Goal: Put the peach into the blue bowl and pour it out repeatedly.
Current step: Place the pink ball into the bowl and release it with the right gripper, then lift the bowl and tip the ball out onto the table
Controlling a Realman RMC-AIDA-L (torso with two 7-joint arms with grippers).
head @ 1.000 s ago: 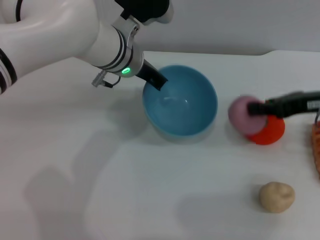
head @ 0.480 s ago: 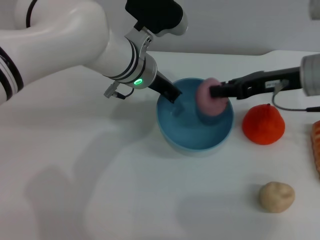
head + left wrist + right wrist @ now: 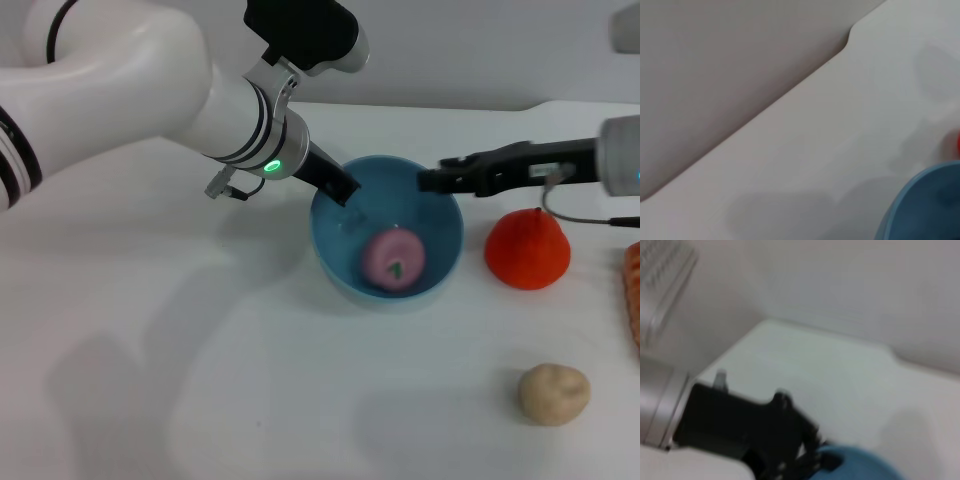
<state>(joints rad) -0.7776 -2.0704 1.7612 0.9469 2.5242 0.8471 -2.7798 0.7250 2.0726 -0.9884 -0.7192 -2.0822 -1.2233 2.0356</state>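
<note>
The peach (image 3: 392,257) sits down inside the blue bowl (image 3: 440,262), a bit toward our right side, with its little green mark facing up. Nothing is holding it. The bowl stands upright on the white surface (image 3: 250,400).

Our left gripper (image 3: 340,190) is at the bowl's far left rim. It looks pinched on that rim, with one dark finger reaching inside the bowl. Our right gripper (image 3: 428,181) hangs just above the bowl's far right rim. It holds nothing, and we cannot tell if its fingers are spread or pressed together.

Just right of the bowl stands an orange-red fruit (image 3: 527,247). Nearer to us and well apart lies a beige potato (image 3: 553,393).

We think the putting-in step is done, because the peach lies loose in the bowl. The pouring step comes next. For that, our left gripper needs to hold the rim tight, lift the bowl and tip it so the peach rolls out onto a bare bit of the surface. Our right gripper should pull away first, so the bowl does not bump it. The peach is round, so it may roll far.
</note>
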